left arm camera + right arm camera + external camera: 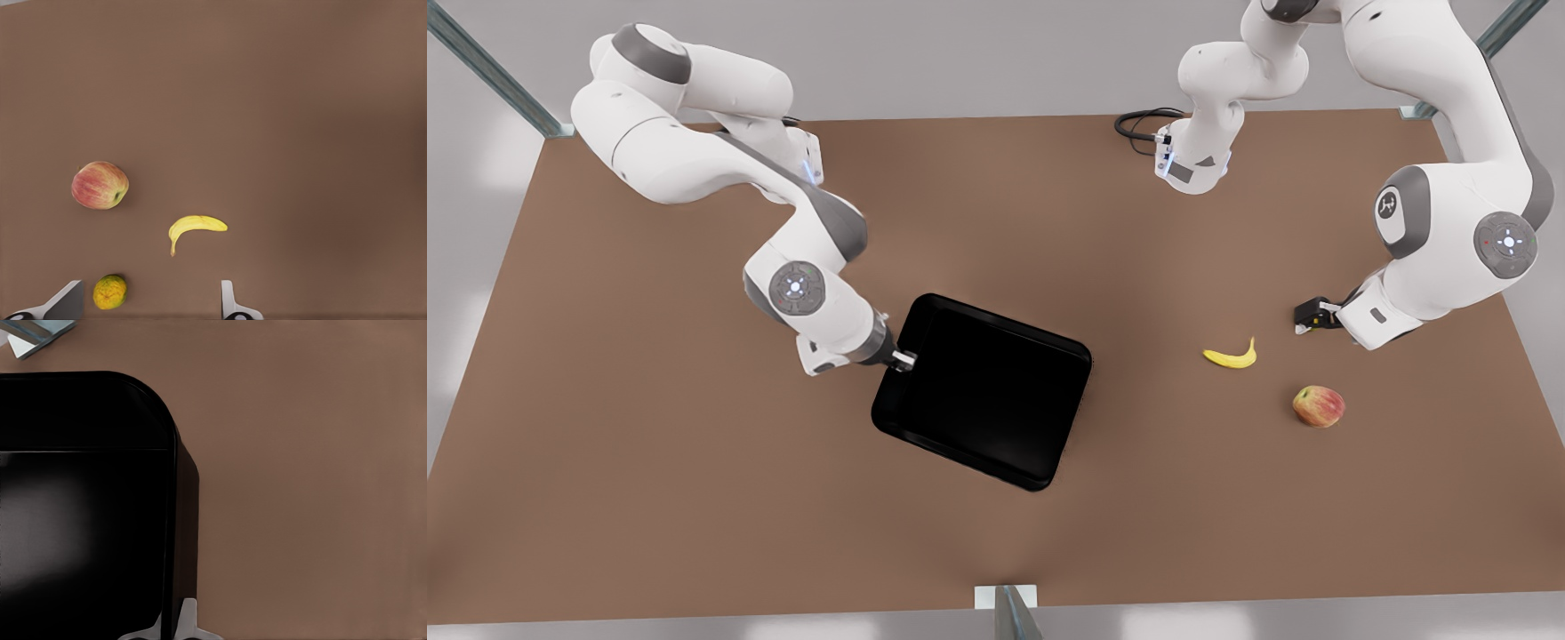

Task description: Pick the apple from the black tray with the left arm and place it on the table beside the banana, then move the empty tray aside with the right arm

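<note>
Front view: the right gripper (pixel 904 359) pinches the tray (pixel 985 391) rim at its 9 o'clock edge. The apple (pixel 1319 406) lies on the table (pixel 694 489), at 4 o'clock from the banana (pixel 1232 356). The left gripper (pixel 1307 316) hovers at 2 o'clock from the banana.

Left wrist view: fingers (pixel 228 300) wide apart, empty, over apple (pixel 100 185), banana (pixel 195 228), orange (pixel 109 292).

Right wrist view: fingers (pixel 189 620) narrow, clamping the tray (pixel 80 520) rim.

Black tray (pixel 983 391) blocks table (pixel 649 462) centre, right gripper (pixel 904 360) clamped on its left rim. Front view's right: banana (pixel 1232 356), apple (pixel 1318 406) near each other, left gripper (pixel 1309 316) just beside. Near edge open.
</note>
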Tool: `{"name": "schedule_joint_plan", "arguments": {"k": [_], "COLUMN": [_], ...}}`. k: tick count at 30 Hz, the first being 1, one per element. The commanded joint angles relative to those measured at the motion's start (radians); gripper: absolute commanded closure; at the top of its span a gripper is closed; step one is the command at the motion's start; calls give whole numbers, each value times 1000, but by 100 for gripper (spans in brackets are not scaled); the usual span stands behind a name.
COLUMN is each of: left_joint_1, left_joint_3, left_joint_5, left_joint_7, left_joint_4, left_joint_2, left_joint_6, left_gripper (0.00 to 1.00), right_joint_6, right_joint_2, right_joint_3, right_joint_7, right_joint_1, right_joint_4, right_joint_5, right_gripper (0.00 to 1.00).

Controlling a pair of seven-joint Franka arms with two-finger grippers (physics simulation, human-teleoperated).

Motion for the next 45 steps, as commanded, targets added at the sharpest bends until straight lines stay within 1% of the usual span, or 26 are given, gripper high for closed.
{"name": "schedule_joint_plan", "arguments": {"k": [1, 3, 6, 7, 9, 10, 12, 13, 16, 17, 18, 21, 22, 23, 24, 26, 29, 34, 35, 36, 37, 38, 39, 41, 43, 45], "left_joint_1": [-1, -1, -1, -1, -1, -1, 1, 1, 2, 5, 5, -1, -1, -1, -1, -1, 1, 1, -1, 1, -1, -3, -3, 7, 25, 34], "left_joint_3": [0, 0, 0, 0, 0, 1, 1, 1, 1, 3, 3, 1, 1, 0, 1, 1, 1, 1, 1, 1, 1, 0, 0, 1, 10, 7], "left_joint_5": [1, 1, -1, 1, 1, 1, 1, 1, 1, 2, 2, 7, 7, 8, 8, 8, 5, 1, 1, 2, 1, -5, -7, -5, -4, 1], "left_joint_7": [11, 11, 9, 9, 9, 9, 9, 9, 9, 9, 9, -1, -3, -4, -4, -12, -10, -12, -12, -10, -10, -10, -9, -14, -10, -21], "left_joint_4": [1, 0, 0, 0, 0, 0, 0, 0, 0, 1, 1, 1, 1, 1, 1, 1, 1, 23, 24, 26, 35, 38, 47, 58, 55, 55], "left_joint_2": [-1, -1, -1, -1, 1, 1, 1, 1, 1, 1, 1, 1, 1, 1, 1, 1, 1, 11, 11, 13, 16, 16, 22, 31, 37, 34], "left_joint_6": [0, 0, 0, -2, -2, -2, -2, -2, 0, 0, 0, -3, -5, -5, -5, -5, -3, 0, 0, 0, -5, -5, -2, -2, -3, -25], "left_gripper": [0, 0, 0, 0, 0, 0, 0, 0, 0, 0, 0, 0, 0, 0, 0, 0, 0, 0, 0, 0, 0, 0, 0, 0, 0, 0], "right_joint_6": [-241, -252, -296, -296, -290, -282, -218, -200, -178, -180, -181, -180, -178, -178, -175, -166, -111, -51, -9, 0, 20, 20, 20, 4, 0, -11], "right_joint_2": [0, -2, -37, -42, -42, -52, -97, -124, -161, -167, -180, -212, -224, -224, -224, -224, -207, -94, -86, -69, -65, -66, -66, -104, -204, -290], "right_joint_3": [-2, -4, -53, -21, -21, -36, -165, -251, -369, -396, -445, -545, -605, -709, -751, -769, -824, -889, -900, -913, -913, -915, -915, -903, -897, -873], "right_joint_7": [-549, -687, -859, -861, -899, -953, -1132, -1204, -1419, -1491, -1566, -1700, -1753, -1815, -1839, -1865, -1878, -1866, -1878, -1878, -1876, -1866, -1846, -1752, -1652, -1541], "right_joint_1": [-12, -37, -55, -95, -105, -98, -54, -16, -12, -6, 1, 15, 40, 102, 119, 119, 119, 121, 121, 123, 124, 135, 135, 147, 202, 210], "right_joint_4": [9, 12, 63, 61, 61, 61, 63, 65, 92, 121, 153, 186, 190, 216, 221, 221, 210, 203, 201, 201, 201, 201, 203, 209, 209, 215], "right_joint_5": [-63, -100, -105, -105, -103, -100, -30, 24, 127, 130, 182, 243, 291, 340, 360, 360, 392, 392, 388, 389, 391, 394, 395, 392, 391, 389], "right_gripper": [86, 86, 86, 86, 86, 86, 86, 86, 86, 86, 86, 86, 86, 86, 86, 86, 86, 86, 85, 80, 63, 26, 0, 0, 0, 0]}}
